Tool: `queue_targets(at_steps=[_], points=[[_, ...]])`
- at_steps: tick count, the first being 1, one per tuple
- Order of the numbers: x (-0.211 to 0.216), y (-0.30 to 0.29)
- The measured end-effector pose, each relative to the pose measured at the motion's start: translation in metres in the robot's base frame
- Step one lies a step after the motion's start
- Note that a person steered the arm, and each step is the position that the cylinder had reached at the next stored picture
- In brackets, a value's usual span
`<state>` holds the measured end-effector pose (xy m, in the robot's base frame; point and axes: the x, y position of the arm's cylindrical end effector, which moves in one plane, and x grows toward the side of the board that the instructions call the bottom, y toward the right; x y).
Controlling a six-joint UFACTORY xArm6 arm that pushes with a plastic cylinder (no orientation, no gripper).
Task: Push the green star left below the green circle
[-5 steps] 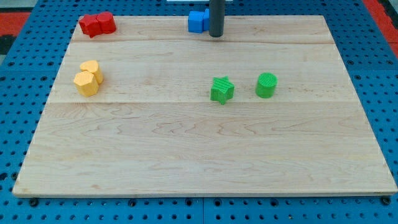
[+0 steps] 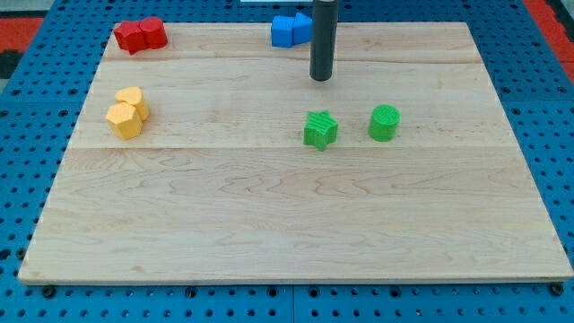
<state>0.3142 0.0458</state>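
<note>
The green star (image 2: 320, 130) lies on the wooden board (image 2: 287, 224) right of centre. The green circle (image 2: 385, 123) stands just to its right, with a small gap between them. My tip (image 2: 321, 78) is at the end of the dark rod, above the green star toward the view's top. It touches neither green block.
Two blue blocks (image 2: 291, 30) sit at the board's top edge, just left of the rod. Two red blocks (image 2: 141, 36) sit at the top left corner. Two yellow blocks (image 2: 128, 112) sit at the left side.
My tip has moved toward the view's bottom, away from the blue blocks and closer to the green star. No block has moved.
</note>
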Motion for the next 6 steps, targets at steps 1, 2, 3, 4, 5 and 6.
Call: queue_targets(at_steps=[1, 2, 3, 4, 5, 6], points=[[0.027, 0.000], [0.054, -0.001], [0.087, -0.001], [0.126, 0.000], [0.131, -0.012], [0.101, -0.050]])
